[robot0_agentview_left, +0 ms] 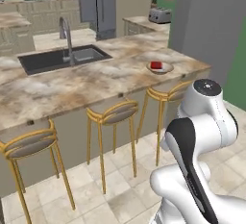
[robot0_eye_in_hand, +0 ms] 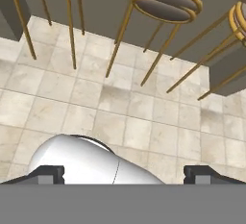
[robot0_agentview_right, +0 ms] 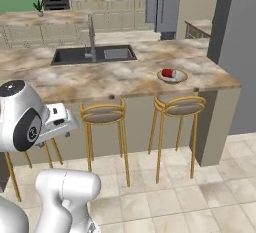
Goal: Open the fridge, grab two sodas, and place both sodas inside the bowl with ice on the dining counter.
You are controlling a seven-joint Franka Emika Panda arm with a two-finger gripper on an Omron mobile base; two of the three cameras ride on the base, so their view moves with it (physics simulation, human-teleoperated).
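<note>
As we look from the left base view, the long beige-brown marbled dining counter (robot0_agentview_left: pixel 96 81) runs across the picture, with a dark rectangular sink (robot0_agentview_left: pixel 57 58) and a curved grey faucet (robot0_agentview_left: pixel 67 38) set into it. Near the counter's right end sits a round shallow tan bowl (robot0_agentview_left: pixel 160 68), and a short red can (robot0_agentview_left: pixel 155 65) lies inside it. Three gold-legged stools with grey round seats (robot0_agentview_left: pixel 113 112) stand tucked along our side of the counter, between us and the bowl. Far behind, the tall grey fridge (robot0_agentview_left: pixel 97 4) stands with its left door open, and a silver toaster (robot0_agentview_left: pixel 160 15) rests on a back counter to its right. A broad grey wall (robot0_agentview_left: pixel 209 26) rises just past the counter's right end. The robot's white arm fills the lower right.

In the right base view we see the same counter (robot0_agentview_right: pixel 100 77), with the sink (robot0_agentview_right: pixel 95 54) at centre and the bowl (robot0_agentview_right: pixel 172 76) to the right holding the red can (robot0_agentview_right: pixel 168 73) on pale ice. Three stools (robot0_agentview_right: pixel 179 106) stand below the counter edge. The fridge (robot0_agentview_right: pixel 163 2) is far back at the top.

In the hand view, we look down on pale beige floor tiles (robot0_eye_in_hand: pixel 144 112) and stool legs (robot0_eye_in_hand: pixel 163 6). The gripper (robot0_eye_in_hand: pixel 124 175) is spread wide with nothing between its dark fingertips (robot0_eye_in_hand: pixel 45 174).
</note>
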